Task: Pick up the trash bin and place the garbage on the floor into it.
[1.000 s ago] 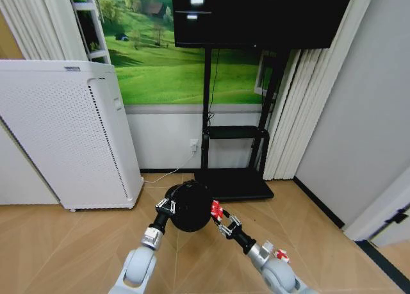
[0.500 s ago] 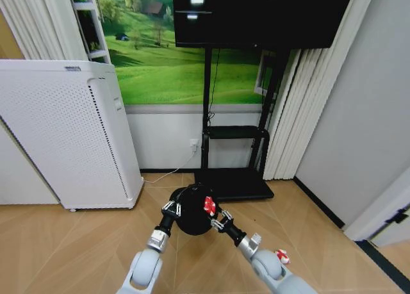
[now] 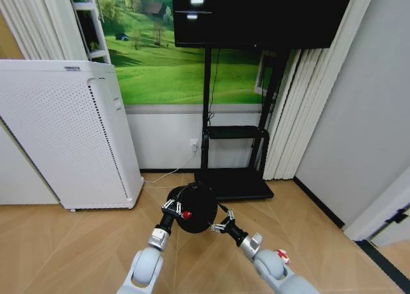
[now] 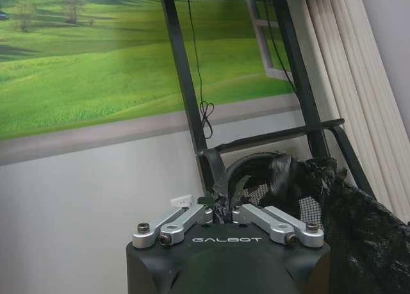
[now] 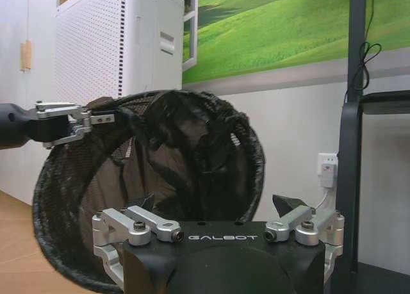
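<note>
A second ago a red-and-white wrapper sat pinched in the right gripper (image 3: 222, 223) just to the right of the trash bin (image 3: 196, 207); half a second ago it was over the bin's rim. Now a small red piece (image 3: 186, 214) shows at the bin's left inner side, just beside the left gripper (image 3: 172, 209), and the right gripper's fingers stand spread wide with nothing between them, right at the bin's right rim. The bin itself sits slightly more to the right than a second ago, and the camera has not shifted.

The left gripper is clamped narrow on the bin's rim, holding the bin tilted above the floor (image 3: 77, 243); in the left wrist view its fingertips (image 4: 221, 207) close on the mesh edge and the black liner (image 4: 359, 236). In the right wrist view the bin's mouth (image 5: 147, 179) faces the right gripper (image 5: 214, 204), and the left gripper (image 5: 96, 119) grips the far rim.

Just behind the bin stands the black TV stand base (image 3: 234, 184), its posts rising to the dark screen (image 3: 256, 15). The white air purifier (image 3: 64, 134) stands to the bin's left, near it. A second red-and-white wrapper (image 3: 282, 255) lies on the floor to the bin's right, beside the right arm's elbow. White curtains (image 3: 291, 114) hang to the right behind the stand.
</note>
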Tool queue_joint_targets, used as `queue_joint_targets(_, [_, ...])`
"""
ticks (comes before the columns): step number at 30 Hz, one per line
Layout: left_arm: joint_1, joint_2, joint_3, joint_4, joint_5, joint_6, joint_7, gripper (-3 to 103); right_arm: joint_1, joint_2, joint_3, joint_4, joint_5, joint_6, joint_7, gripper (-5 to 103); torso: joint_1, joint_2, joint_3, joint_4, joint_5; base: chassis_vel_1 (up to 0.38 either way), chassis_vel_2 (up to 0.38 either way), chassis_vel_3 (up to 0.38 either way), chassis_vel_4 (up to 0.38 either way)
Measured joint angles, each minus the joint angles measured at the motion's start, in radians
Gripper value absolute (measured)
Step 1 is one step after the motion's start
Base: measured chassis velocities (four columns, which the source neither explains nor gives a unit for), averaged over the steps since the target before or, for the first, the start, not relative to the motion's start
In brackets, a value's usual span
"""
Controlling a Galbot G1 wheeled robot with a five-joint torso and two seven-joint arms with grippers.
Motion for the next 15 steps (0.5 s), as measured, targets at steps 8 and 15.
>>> queue_joint_targets(8, [0.014,0.02,-0.07,-0.024,-0.021,-0.008,-0.005,7,-0.078,-0.015,0.112,-0.004,0.05,-0.106,0.08,100,0.0,0.0,0.0,-0.0003,0.0,0.0,0.0,0.0,0.0])
queue_joint_targets(15, [0.037,0.058,-0.154,-0.057,-0.064,-0.014,-0.011,7,-0.1,0.023,0.214,-0.116,0.089,-0.163,0.238,100,0.0,0.0,0.0,-0.0001,0.0002,0.0,0.0,0.0,0.0])
